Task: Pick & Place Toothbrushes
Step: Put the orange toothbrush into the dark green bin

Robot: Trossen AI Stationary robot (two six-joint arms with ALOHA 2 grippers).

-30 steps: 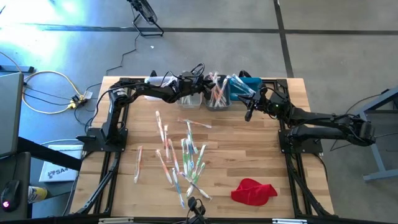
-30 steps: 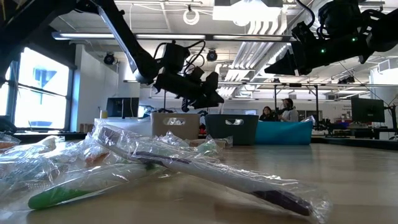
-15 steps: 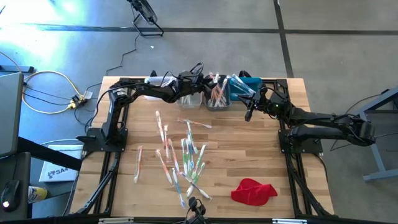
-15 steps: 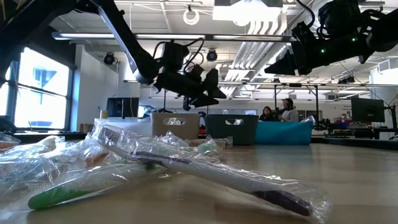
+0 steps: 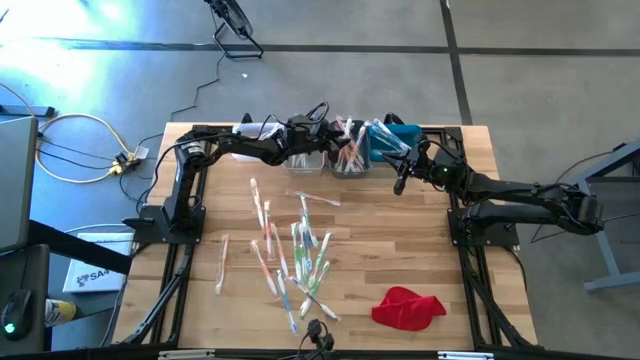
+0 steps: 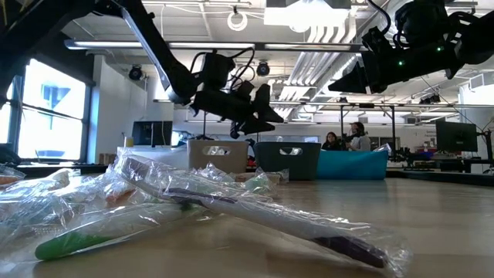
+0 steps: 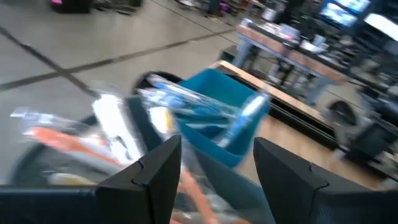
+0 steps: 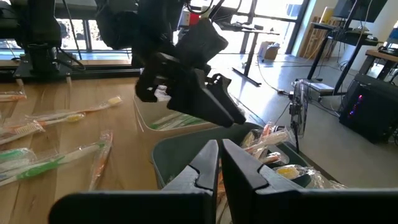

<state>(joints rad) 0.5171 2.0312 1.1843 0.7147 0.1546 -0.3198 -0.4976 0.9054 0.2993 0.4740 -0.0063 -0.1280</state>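
our left fingers [image 6: 258,116] have just spread wide above the grey bin [image 5: 350,160], so that drop looks done. right fingers [image 8: 219,163] stay closed, empty, nearby. many clear-wrapped toothbrushes [image 5: 290,245] remain on the wooden bench [image 5: 400,240].

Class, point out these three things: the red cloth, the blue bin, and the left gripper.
red cloth [image 5: 407,307], high view, middle of the crumpled fabric.
blue bin [image 7: 214,99], left wrist view, its front wall.
left gripper [image 6: 258,112], low view, between its open fingertips.

Two dark, matte jointed arms trailing black cables; each pincer ends in two angular black fingers [image 7: 155,171].
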